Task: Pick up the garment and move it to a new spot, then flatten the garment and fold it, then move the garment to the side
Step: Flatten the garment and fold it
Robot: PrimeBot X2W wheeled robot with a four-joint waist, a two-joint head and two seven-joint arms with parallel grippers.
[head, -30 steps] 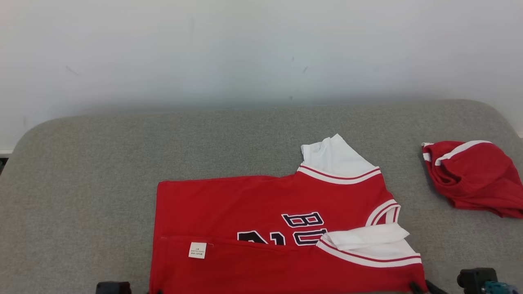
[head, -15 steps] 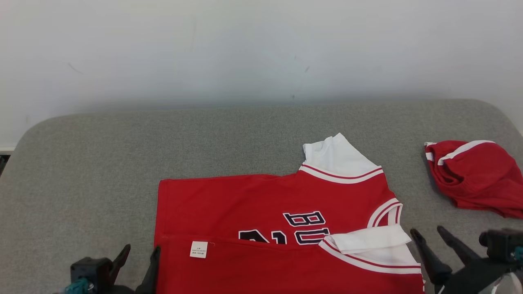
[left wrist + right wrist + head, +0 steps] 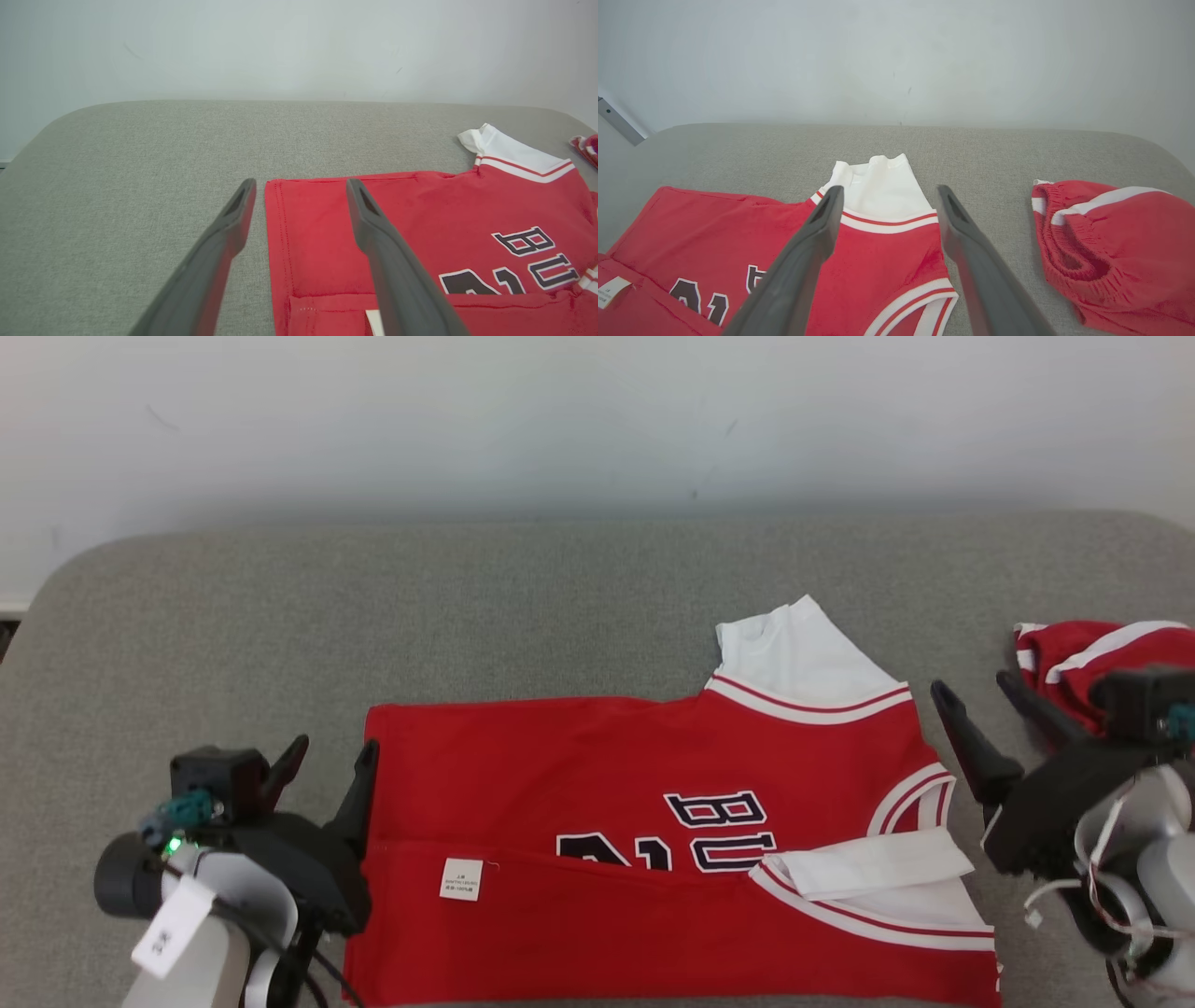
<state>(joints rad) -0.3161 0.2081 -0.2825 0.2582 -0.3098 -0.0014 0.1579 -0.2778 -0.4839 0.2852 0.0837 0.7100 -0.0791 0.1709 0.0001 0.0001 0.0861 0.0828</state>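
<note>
Jersey point(image 3: 560, 756): red cloth, matt, soft-looking. Cushion point(image 3: 467, 607): grey woven fabric, coarse. Fingers point(image 3: 222, 242): dark plastic, matt, smooth.

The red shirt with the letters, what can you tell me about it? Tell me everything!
The red shirt is a soft-looking jersey with white sleeves, red-and-white striped trim and dark letters outlined in white. It lies flat on the grey cushion, collar end toward the right, its near edge folded over so a small white label shows. The left gripper's open fingers straddle its left hem; nothing grips it.
</note>
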